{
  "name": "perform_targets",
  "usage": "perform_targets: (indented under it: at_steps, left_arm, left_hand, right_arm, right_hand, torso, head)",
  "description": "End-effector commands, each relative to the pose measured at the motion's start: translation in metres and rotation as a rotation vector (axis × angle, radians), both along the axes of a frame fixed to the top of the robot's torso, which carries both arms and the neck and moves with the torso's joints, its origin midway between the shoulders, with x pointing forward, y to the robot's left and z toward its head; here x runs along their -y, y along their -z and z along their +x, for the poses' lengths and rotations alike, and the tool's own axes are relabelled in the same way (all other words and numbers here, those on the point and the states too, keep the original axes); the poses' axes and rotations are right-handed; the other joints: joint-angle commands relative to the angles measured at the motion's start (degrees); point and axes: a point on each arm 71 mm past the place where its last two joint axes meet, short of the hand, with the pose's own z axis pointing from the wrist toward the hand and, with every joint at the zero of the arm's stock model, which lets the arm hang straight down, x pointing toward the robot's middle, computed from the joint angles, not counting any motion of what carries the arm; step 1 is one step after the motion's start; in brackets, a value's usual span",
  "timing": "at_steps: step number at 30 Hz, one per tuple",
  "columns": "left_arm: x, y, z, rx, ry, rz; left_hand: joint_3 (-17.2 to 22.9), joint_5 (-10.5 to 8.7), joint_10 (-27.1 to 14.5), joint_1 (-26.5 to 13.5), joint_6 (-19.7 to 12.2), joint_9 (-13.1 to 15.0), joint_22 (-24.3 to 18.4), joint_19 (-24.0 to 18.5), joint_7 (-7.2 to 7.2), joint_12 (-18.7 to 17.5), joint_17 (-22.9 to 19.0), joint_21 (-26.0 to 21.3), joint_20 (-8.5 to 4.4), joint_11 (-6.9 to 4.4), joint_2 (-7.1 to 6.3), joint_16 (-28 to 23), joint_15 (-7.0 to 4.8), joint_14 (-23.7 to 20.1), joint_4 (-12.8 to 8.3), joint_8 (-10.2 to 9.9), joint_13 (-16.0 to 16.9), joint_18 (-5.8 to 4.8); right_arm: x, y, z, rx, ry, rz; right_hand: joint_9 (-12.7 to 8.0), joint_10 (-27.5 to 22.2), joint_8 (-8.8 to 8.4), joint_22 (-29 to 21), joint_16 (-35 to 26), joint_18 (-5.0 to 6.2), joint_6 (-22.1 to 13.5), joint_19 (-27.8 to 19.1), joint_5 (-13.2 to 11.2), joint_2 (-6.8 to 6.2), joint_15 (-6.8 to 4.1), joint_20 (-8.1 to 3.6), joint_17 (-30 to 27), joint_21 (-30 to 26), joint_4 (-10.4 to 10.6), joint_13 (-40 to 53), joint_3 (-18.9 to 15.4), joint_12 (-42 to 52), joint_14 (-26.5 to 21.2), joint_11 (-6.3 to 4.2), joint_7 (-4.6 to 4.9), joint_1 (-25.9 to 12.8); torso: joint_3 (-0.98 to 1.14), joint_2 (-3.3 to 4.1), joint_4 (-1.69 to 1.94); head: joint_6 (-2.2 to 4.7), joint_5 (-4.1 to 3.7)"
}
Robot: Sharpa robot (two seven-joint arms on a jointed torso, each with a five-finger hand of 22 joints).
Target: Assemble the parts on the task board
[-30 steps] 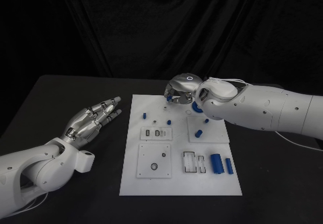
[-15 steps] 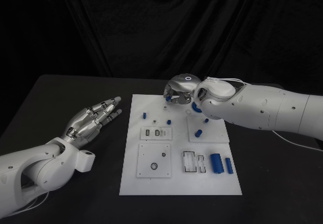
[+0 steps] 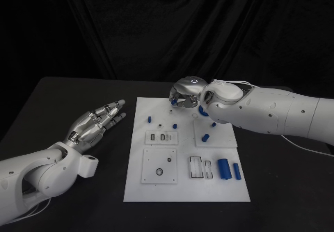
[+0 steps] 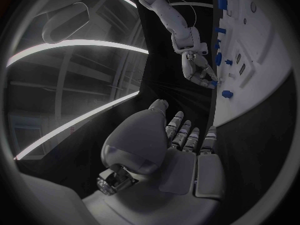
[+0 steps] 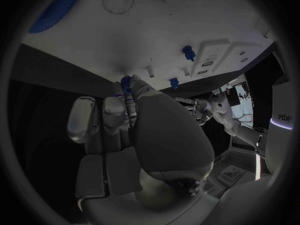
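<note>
Fingers of the right hand (image 3: 187,94) pinch a small blue part (image 3: 173,102) above the task board (image 3: 185,188); left hand (image 3: 94,124) lies spread, holding nothing.

My right hand (image 3: 187,94) covers the task board's (image 3: 182,191) far edge; a blue part (image 3: 173,101) pokes from its fingers (image 3: 174,98), grip unclear. Blue disc (image 3: 202,111) half-hidden behind the wrist; tiny pegs (image 3: 170,111) too small to ID.

My head camera: high, looking down on desk (image 3: 69,96) and task board (image 3: 182,191). Wrist cameras: close behind each robot hand, both sharing the board.
</note>
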Motion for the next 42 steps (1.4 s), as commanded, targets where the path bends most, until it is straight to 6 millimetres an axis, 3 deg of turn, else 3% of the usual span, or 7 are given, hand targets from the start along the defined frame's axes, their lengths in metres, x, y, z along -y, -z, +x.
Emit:
perform_targets:
  at_steps: [1,15,18,25,27,30,42]
  left_arm:
    - [-0.002,-0.014,-0.003,0.169,0.000,-0.115]
    - [-0.002,-0.013,-0.002,0.165,0.000,-0.112]
    - [-0.002,-0.013,-0.002,0.164,0.000,-0.112]
    - [-0.003,-0.013,-0.002,0.162,0.000,-0.110]
    - [-0.004,-0.013,-0.002,0.162,0.000,-0.110]
    - [-0.004,-0.013,-0.003,0.162,-0.001,-0.110]
    - [-0.006,-0.013,-0.004,0.159,-0.006,-0.107]
  left_hand:
    - [0.30,0.19,-0.06,0.49,0.05,0.07,0.06,-0.07,0.45,-0.25,0.00,-0.21,0.49,0.17,0.03,-0.21,0.37,0.13,-0.09,0.18,-0.04,1.17]
    - [0.51,0.20,0.08,0.47,0.09,0.07,0.06,-0.06,0.55,-0.15,0.00,-0.21,0.55,0.35,0.04,-0.20,0.47,0.14,-0.19,0.17,-0.01,1.17]
    - [0.51,0.20,0.08,0.47,0.09,0.07,0.06,-0.06,0.55,-0.15,0.00,-0.21,0.55,0.35,0.04,-0.20,0.47,0.14,-0.19,0.17,-0.01,1.17]
    - [0.51,0.20,0.08,0.47,0.09,0.07,0.06,-0.06,0.55,-0.15,0.00,-0.21,0.55,0.35,0.04,-0.20,0.47,0.14,-0.19,0.17,-0.01,1.17]
    - [0.62,0.20,0.08,0.46,0.07,0.06,0.06,-0.06,0.60,-0.15,0.00,-0.21,0.58,0.42,0.03,-0.21,0.52,0.13,-0.24,0.16,-0.01,1.17]
    - [0.62,0.20,0.08,0.46,0.07,0.06,0.06,-0.06,0.60,-0.15,0.00,-0.21,0.58,0.42,0.03,-0.21,0.52,0.13,-0.24,0.16,-0.01,1.17]
    - [0.62,0.20,0.08,0.46,0.07,0.06,0.06,-0.06,0.60,-0.15,0.00,-0.21,0.58,0.42,0.03,-0.21,0.52,0.13,-0.24,0.16,-0.01,1.17]
  right_arm:
    - [0.003,0.005,0.001,-0.022,0.029,-0.019]
    - [0.002,0.007,0.005,-0.044,0.051,-0.041]
    - [0.004,0.009,0.006,-0.064,0.068,-0.043]
    - [0.011,0.007,0.007,-0.051,0.085,-0.016]
    - [0.013,0.005,0.006,-0.029,0.080,0.003]
    - [0.021,-0.002,0.004,0.021,0.070,0.050]
    - [0.077,-0.049,-0.023,0.200,0.071,0.184]
  right_hand:
    - [-0.11,-0.40,-0.64,-0.54,-0.74,-0.17,-0.70,-0.54,-0.34,-0.06,0.21,0.31,-0.83,-0.63,0.44,0.05,0.18,-0.58,-0.37,0.40,0.08,0.00]
    - [-0.93,-6.04,-3.62,-3.05,-3.81,0.49,-4.16,-2.49,-0.56,-0.98,-0.37,-0.08,-4.37,-3.20,1.23,-0.17,0.67,-2.26,-2.07,1.27,0.10,-0.28]
    - [-3.18,-15.77,-5.02,-6.37,-7.12,1.16,-11.49,-5.06,-0.66,-1.66,0.40,0.56,-8.15,-6.63,0.76,-0.15,-0.76,-2.22,-4.36,2.52,-1.45,-1.05]
    - [-7.88,-26.86,-5.45,-11.00,-11.03,2.32,-26.06,-9.44,-0.55,-1.42,0.79,1.06,-12.94,-12.26,-0.56,0.07,-4.14,-2.18,-9.07,2.25,-3.33,-1.90]
    - [-8.01,-27.32,-5.36,-11.04,-11.07,2.35,-26.09,-9.61,-0.49,-1.50,0.73,1.03,-13.01,-12.50,-0.46,0.14,-4.45,-2.14,-9.37,2.03,-2.81,-1.96]
    - [-7.68,-26.08,-4.50,-9.62,-9.66,2.13,-22.55,-8.64,-0.02,-1.42,0.18,0.61,-11.29,-11.72,-0.20,0.75,-4.99,-1.64,-8.64,1.27,0.54,-1.87]
    - [-7.25,-9.31,-1.93,-5.64,-7.35,1.37,-9.93,-5.42,4.04,-0.03,-0.02,0.37,-8.21,-9.36,0.76,4.78,-3.18,2.71,-5.87,1.56,1.69,-0.28]
  torso:
    - [0.01,0.01,0.01]
    - [0.00,0.01,-0.02]
    - [0.00,0.01,0.01]
    - [0.00,0.01,0.01]
    - [0.00,0.01,0.00]
    - [-0.01,0.00,0.01]
    - [0.00,0.00,0.00]
  head:
    - [-0.04,0.00]
    - [-0.20,0.01]
    - [-0.19,0.04]
    - [-0.09,0.25]
    - [0.04,0.33]
    - [0.15,0.67]
    - [0.45,1.41]
